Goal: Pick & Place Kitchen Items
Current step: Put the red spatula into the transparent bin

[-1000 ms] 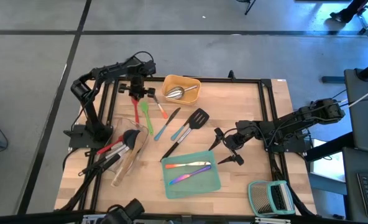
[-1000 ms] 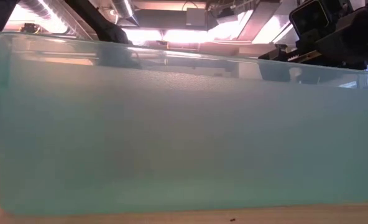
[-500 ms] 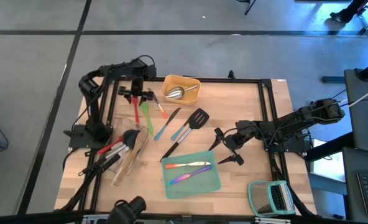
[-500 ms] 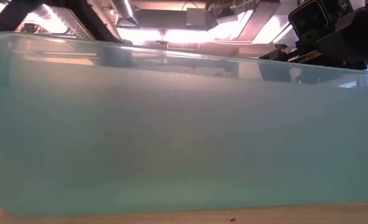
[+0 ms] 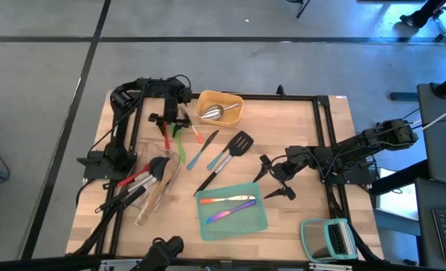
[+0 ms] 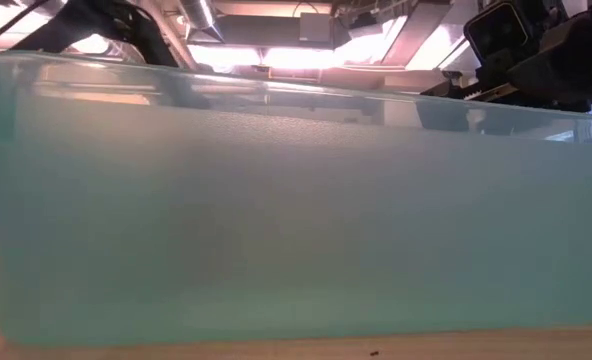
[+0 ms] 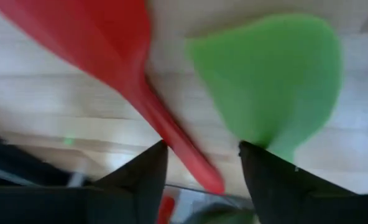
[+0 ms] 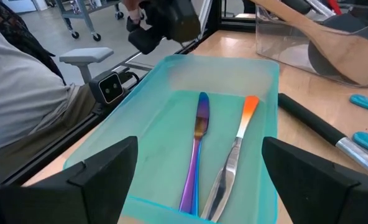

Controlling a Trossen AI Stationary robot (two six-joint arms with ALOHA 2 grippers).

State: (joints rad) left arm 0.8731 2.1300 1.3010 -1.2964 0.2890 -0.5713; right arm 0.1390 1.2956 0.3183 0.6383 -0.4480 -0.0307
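Observation:
My left gripper [image 5: 169,123] hangs open, pointing down, over a red spatula [image 5: 165,137] and a green spatula [image 5: 178,140] that lie flat on the table's far left. In the left wrist view its fingers stand on either side of the red spatula's handle [image 7: 171,134], with the green blade [image 7: 271,74] beside them. My right gripper [image 5: 273,181] waits open at the right of the teal tray [image 5: 257,218]. That tray holds two cutlery pieces [image 8: 199,143], one iridescent.
A yellow tray [image 5: 230,98] with a steel scoop [image 5: 213,113] stands at the far edge. A clear tray [image 5: 170,164] with several utensils is at the left. Blue-handled tools [image 5: 201,152] and a black slotted turner [image 5: 239,142] lie mid-table. A green-framed rack [image 5: 327,239] is near right.
My left arm has swung its elbow in toward the table. Its gripper has moved toward the near edge, down over the red and green spatulas. The utensils lie where they were. My right arm has kept still.

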